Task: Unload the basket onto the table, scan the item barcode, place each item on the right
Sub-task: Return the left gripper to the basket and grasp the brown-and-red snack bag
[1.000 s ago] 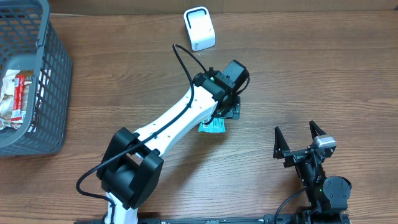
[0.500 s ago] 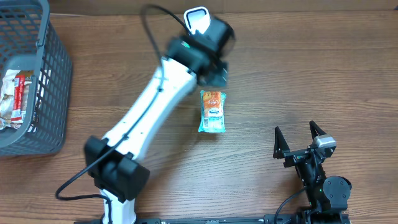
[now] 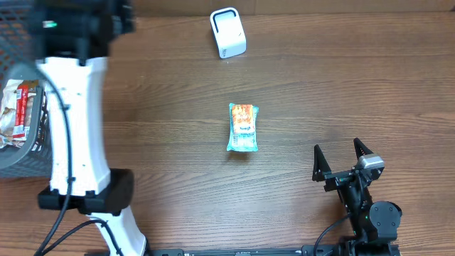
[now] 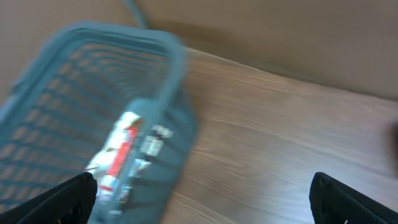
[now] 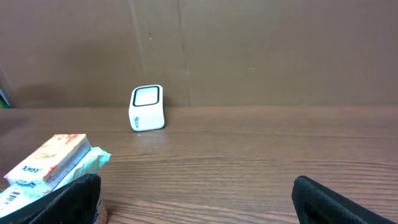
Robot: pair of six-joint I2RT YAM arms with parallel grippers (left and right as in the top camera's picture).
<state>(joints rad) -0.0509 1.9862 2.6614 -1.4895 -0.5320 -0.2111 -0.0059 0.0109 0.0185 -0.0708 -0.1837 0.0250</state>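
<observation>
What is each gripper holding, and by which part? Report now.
Nothing is held. The left gripper hangs open near the basket, the right gripper stands open and empty, and the snack packet lies free on the table.

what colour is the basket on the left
Grey-blue basket, clearest in the overhead view.

Motion blur smears the left wrist view: the grey plastic mesh basket [image 4: 93, 81] has no clear grid, and the red-and-white packets [image 4: 121, 152] inside are a streak. Of the left gripper [image 4: 208, 199], only black fingertips [image 4: 68, 196] show, cut off at the bottom corners. Overhead, the white left arm [image 3: 71, 121] hides part of the basket, its black head blurred at the top edge. In the right wrist view the orange-and-teal snack packet [image 5: 46, 165] runs off the left edge, its print too small to read.
</observation>
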